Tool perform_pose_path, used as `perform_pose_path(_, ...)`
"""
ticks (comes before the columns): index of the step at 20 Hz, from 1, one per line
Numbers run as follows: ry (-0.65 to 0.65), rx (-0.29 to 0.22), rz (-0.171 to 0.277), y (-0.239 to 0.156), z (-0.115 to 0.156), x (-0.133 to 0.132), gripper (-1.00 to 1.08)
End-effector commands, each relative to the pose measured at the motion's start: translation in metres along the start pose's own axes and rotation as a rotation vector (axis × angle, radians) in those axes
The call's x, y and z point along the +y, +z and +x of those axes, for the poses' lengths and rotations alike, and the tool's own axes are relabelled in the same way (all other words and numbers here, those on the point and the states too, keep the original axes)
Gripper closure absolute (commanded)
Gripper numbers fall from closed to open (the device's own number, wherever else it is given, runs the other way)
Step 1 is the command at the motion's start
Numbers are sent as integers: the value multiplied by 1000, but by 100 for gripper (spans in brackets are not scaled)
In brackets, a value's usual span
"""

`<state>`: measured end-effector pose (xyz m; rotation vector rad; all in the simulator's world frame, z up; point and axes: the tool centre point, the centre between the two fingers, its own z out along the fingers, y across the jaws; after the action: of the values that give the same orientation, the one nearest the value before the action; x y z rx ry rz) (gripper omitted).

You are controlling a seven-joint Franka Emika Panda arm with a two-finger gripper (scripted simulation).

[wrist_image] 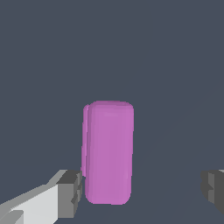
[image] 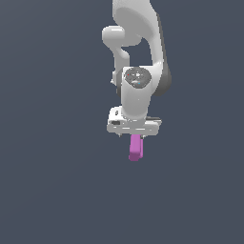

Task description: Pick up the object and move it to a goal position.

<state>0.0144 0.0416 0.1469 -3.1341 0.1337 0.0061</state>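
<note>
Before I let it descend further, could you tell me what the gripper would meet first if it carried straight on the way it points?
The magenta block, most likely: it lies between the open gripper fingers, one finger nearly alongside it. Depth is unclear.

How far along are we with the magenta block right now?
Approach looks done: the gripper sits over the magenta block. In hand: the grasp. In the wrist view the jaws are spread wide, one finger beside the block, the other clear of it. Left: close, lift and carry; no goal marker is visible.

Object [image: 136, 147] directly beneath gripper [image: 137, 139]
</note>
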Motion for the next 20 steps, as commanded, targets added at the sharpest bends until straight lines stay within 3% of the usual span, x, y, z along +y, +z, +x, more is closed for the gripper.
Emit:
perform_pose_path(1,15,2,-2,6,2,-12,-92)
perform_pose_path(8,37,4,-4,14,5,-29,-92)
perform_pose_path(20,37,4,-4,44,4,-29,-92)
